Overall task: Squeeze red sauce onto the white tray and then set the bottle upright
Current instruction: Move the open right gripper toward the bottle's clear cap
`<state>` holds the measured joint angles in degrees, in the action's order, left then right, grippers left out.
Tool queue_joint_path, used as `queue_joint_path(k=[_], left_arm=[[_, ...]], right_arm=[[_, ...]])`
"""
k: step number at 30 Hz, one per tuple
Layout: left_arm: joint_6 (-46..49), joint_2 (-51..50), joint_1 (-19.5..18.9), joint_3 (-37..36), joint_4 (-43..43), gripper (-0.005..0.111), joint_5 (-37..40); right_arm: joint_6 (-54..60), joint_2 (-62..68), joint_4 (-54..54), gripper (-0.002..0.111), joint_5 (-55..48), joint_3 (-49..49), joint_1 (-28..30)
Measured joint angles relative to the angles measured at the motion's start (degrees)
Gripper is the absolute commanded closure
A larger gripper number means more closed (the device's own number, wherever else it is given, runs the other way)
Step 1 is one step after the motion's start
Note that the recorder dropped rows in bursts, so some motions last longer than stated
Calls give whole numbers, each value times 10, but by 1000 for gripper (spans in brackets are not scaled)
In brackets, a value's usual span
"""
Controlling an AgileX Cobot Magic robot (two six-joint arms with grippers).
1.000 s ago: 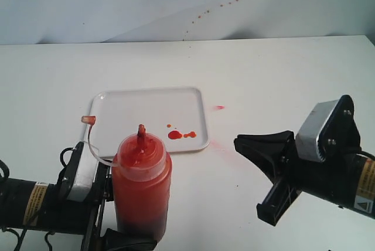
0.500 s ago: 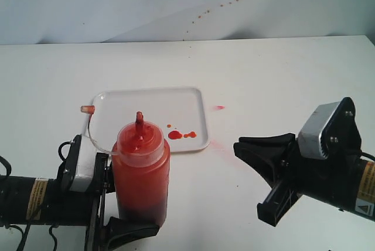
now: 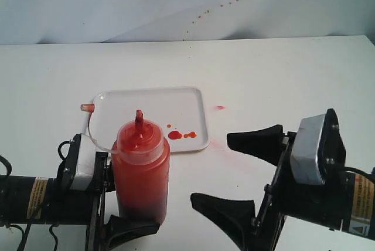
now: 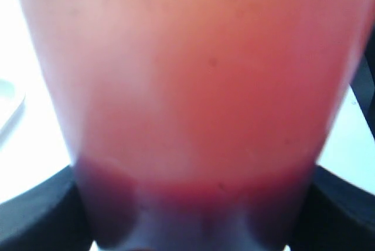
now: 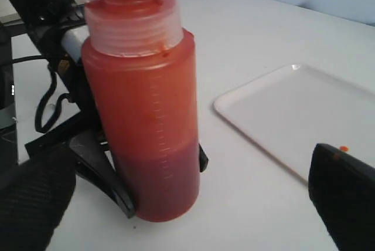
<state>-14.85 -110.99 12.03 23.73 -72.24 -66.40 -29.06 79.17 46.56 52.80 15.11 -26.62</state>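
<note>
The bottle [image 3: 140, 172] stands upright on the table near its front edge, orange-red with darker sauce at the base; its tethered cap [image 3: 87, 107] hangs over the tray's corner. My left gripper [image 3: 139, 213] is shut on the bottle's base, and the bottle [image 4: 187, 81] fills the left wrist view between the black fingers [image 4: 35, 219]. Behind it lies the white tray [image 3: 140, 113], with drops of red sauce [image 3: 174, 135] near its front right corner. To the bottle's right my right gripper [image 3: 211, 169] stands wide open and holds nothing. The right wrist view shows the bottle [image 5: 140, 116] and tray [image 5: 293, 107].
A red fleck [image 3: 219, 107] and a faint pink smear [image 3: 214, 143] mark the table right of the tray. Small red spatters dot the white backdrop [image 3: 205, 10]. The left arm's cables [image 5: 47, 95] lie to the left of the bottle.
The right gripper's jaws have swung from shut to wide open. The bottle was straightened and shifted slightly toward the tray a second ago, and has stayed still since.
</note>
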Motion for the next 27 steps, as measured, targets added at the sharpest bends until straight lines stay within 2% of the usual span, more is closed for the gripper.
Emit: queue_joint_path(k=[14, 22, 27], left_arm=[[2, 0, 0, 0, 3, 107, 0], [2, 0, 0, 0, 5, 107, 0], [2, 0, 0, 0, 5, 107, 0]], right_arm=[[29, 0, -88, 3, 5, 0, -76], [34, 38, -107, 3, 14, 4, -80], [18, 102, -85, 3, 24, 54, -80]])
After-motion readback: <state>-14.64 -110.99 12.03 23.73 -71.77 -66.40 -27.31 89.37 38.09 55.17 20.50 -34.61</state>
